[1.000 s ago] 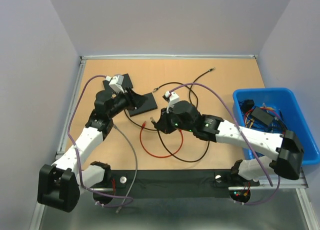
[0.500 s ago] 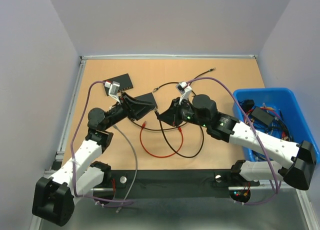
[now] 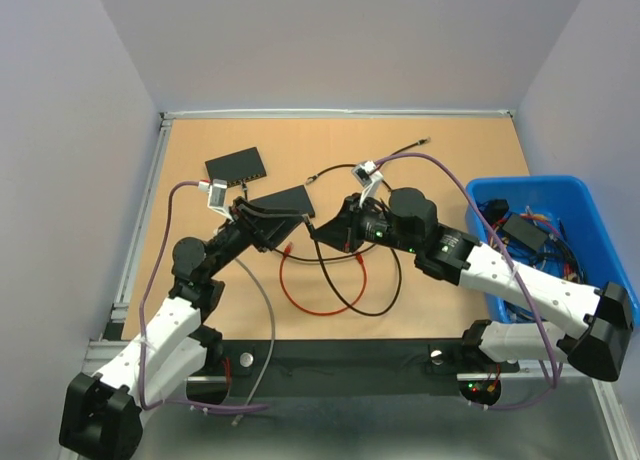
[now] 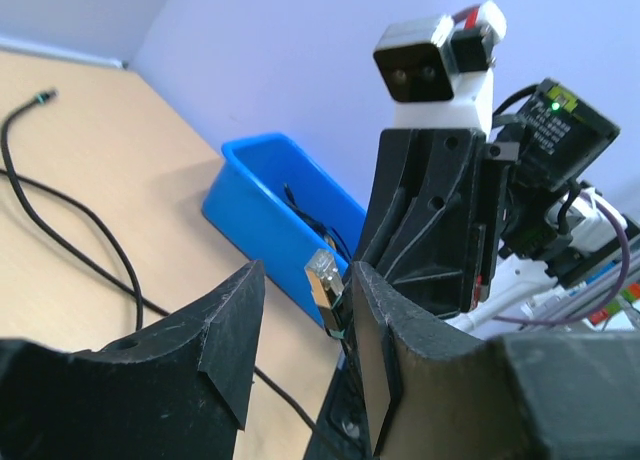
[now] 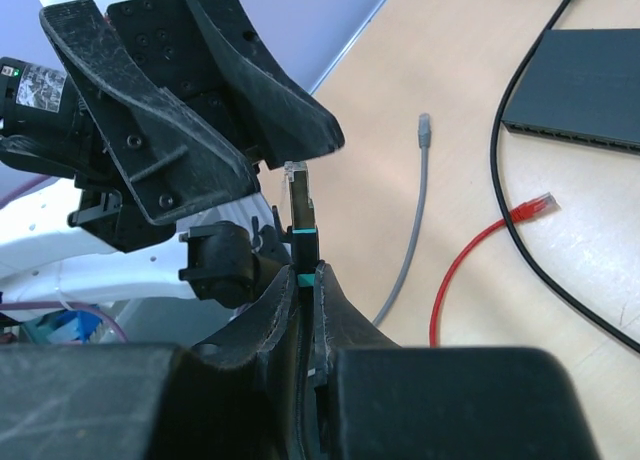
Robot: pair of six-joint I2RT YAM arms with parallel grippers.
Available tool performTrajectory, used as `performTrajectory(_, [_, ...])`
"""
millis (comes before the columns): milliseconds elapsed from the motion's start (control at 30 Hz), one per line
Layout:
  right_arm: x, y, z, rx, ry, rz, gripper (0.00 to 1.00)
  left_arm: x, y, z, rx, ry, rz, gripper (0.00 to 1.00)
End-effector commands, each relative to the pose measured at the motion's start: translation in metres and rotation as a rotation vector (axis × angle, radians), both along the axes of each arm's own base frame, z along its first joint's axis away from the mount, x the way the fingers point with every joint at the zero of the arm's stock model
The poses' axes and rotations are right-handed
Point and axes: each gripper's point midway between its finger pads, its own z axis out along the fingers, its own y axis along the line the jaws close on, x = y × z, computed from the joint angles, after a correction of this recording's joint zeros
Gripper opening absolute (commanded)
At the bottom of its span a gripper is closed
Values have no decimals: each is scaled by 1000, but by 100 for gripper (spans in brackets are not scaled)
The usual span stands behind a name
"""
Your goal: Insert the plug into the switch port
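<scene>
**Plug held up between two grippers, beside the switch.** The right gripper (image 5: 305, 278) is pinched shut on the dark stem of a metal-tipped network plug (image 5: 298, 202) with a teal band. In the right wrist view the plug stands straight up out of the fingers.

Facing it, the left gripper (image 4: 305, 280) has its two black fingers parted, with nothing clamped between them. From the left wrist the plug shows in the gap between those fingers. From the right wrist its tip sits just beside the end of one of them. Whether plug and finger touch cannot be told.

The flat black rectangular switch (image 5: 590, 90) lies on the tan wooden tabletop (image 3: 450, 160). The plug is off to one side of it, near but apart from it and in no port.

From above, the two grippers meet at the near side of the switch, the left gripper at its near edge and the right gripper by its right corner. A second flat black box (image 3: 237, 165) lies farther back on the left.

A red cable (image 5: 520, 213) and a grey cable (image 5: 424, 170) lie on the tabletop in front of the switch. A blue plastic bin (image 3: 525, 182) holding cables stands at the right edge.
</scene>
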Motion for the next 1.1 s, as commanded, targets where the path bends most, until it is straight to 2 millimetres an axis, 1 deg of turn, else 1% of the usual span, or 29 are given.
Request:
performTrajectory(0, [-8,1,41,112,-58,42,0,2,8,20,-41,-79,63,50])
performTrajectory(133, [-9,7,35,110,-32,61,0,0,4,22,-45,-82,29,48])
performTrajectory(333, [-12,9,42,140,-40,81,1,-6,-1,21,-43,-91,-13,46])
performTrajectory(467, [-12,12,41,142,-32,89,0,-11,-5,23,-53,-103,-44,46])
performTrajectory(600, [-12,12,42,152,-35,86,0,-16,-15,23,-45,-107,-95,45])
performTrajectory(667, [-10,11,43,154,-36,75,0,-18,-19,21,-44,-103,-109,43])
performTrajectory(733, [-9,11,45,158,-40,68,0,-19,-19,21,-49,-103,-106,40])
performTrajectory(767, [-9,10,46,159,-41,68,0,-18,-19,22,-53,-104,-98,34])
performTrajectory(800, [-9,10,45,158,-42,66,0,-19,-18,22,-57,-103,-95,22])
performTrajectory(867, [-9,8,44,156,-43,60,0,-18,-18,23,-62,-101,-88,11])
performTrajectory(900, [-7,6,43,154,-45,47,0,-19,-17,24,-65,-103,-84,1])
performTrajectory(967, [-6,3,43,152,-60,30,1,-17,-16,24,-63,-98,-75,0])
performTrajectory(1000, [-5,0,43,148,-65,18,2,-15,-16,21,-53,-81,-69,0])
performTrajectory(1033, [-1,-4,46,149,-77,-15,5,-15,-16,24,-49,-89,-63,0])
performTrajectory(1067, [1,-7,50,144,-99,-32,11,-14,-15,24,-44,-85,-57,0])
